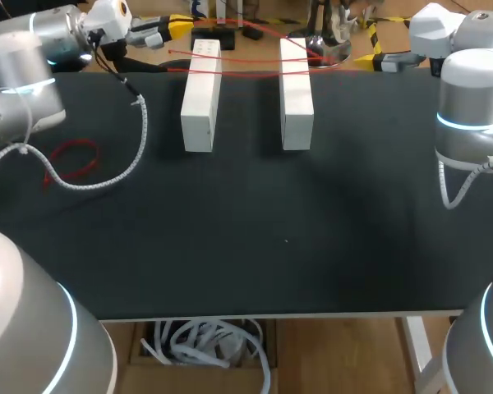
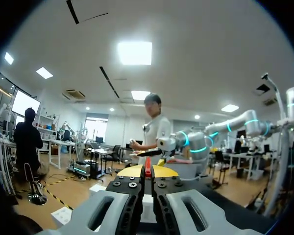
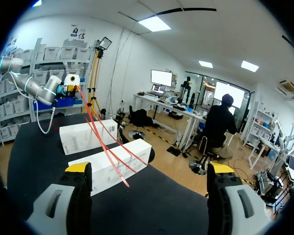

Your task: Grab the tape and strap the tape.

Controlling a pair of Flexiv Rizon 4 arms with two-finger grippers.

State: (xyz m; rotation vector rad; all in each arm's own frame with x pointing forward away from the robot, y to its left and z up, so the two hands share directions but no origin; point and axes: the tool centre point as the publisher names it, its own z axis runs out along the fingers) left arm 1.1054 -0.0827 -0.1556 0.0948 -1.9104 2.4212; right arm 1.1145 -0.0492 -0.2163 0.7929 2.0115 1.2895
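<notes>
Black cloth covers the table [image 1: 255, 263], and its near half lies bare. Toward the left side, a small red loop [image 1: 70, 160] rests flat on the cloth, with the left arm's pale cable [image 1: 140, 139] curving around it and touching the surface.

Farther back stand two long white boxes, side by side with a gap between them and running away from the near edge: the left box [image 1: 201, 98] and the right box [image 1: 297, 98]. The tape [image 1: 246, 71] is a thin red strip drawn in several strands across the tops of both boxes near their far ends. In the right wrist view the strands pass over the nearer box and slant up toward the left arm beyond the other one.

At the far left corner of the table, the left gripper [image 1: 177, 26] hangs well above the edge. In its own wrist view the yellow tips are pressed together with a sliver of the red tape pinched between them, so it is clamped on the tape's end.

At the far right edge, the right gripper [image 1: 366, 59] points in toward the boxes. In its wrist view its fingers [image 3: 78, 169] stand wide apart with nothing between them, and the tape's loose end hangs just ahead of them, untouched.
</notes>
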